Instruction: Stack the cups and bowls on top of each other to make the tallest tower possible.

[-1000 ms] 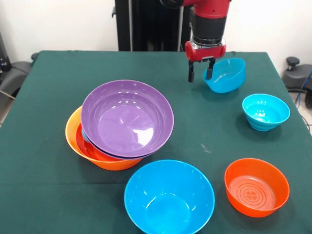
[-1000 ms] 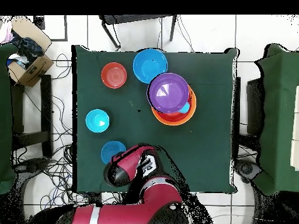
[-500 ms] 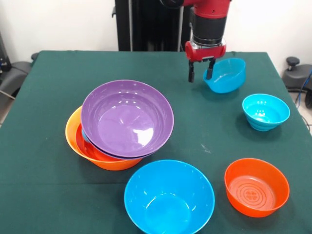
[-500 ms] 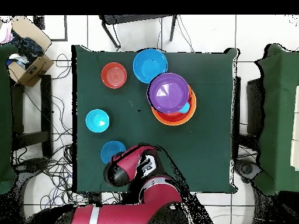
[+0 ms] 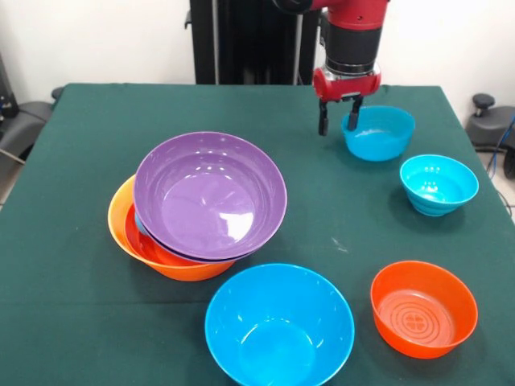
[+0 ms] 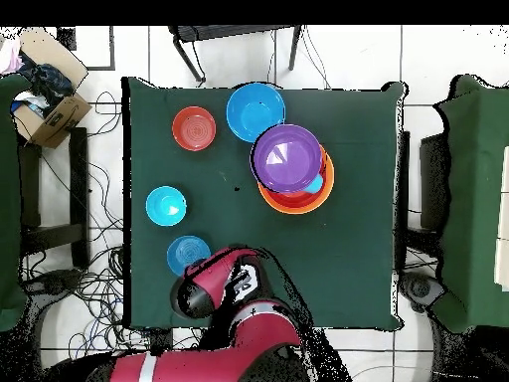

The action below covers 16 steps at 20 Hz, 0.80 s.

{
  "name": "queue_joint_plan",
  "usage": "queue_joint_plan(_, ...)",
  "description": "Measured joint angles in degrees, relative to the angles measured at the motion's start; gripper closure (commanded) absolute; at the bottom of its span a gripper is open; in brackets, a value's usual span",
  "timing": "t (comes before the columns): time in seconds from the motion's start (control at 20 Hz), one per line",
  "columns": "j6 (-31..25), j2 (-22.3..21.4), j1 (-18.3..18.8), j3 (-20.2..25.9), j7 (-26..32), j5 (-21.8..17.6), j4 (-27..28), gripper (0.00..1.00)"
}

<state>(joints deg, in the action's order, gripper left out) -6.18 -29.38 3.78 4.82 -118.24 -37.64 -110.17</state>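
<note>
Front view shows the claw (image 5: pixel 339 122) spread apart, straddling the left rim of a blue bowl (image 5: pixel 380 133) that sits flat on the green bench (image 5: pixel 72 161), one finger inside and one outside. Left of it stands the tower (image 5: pixel 201 205) (a purple bowl tilted on top, an orange one underneath). A cyan bowl (image 5: pixel 438 184), a red-orange bowl (image 5: pixel 423 307) and a large blue bowl (image 5: pixel 279 326) lie apart.
</note>
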Motion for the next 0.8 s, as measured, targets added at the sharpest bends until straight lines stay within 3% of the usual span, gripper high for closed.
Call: queue_joint_plan(0.8, 0.01, 2.61, -2.83, -0.65, 0.00, 4.86, 0.89, 0.00)
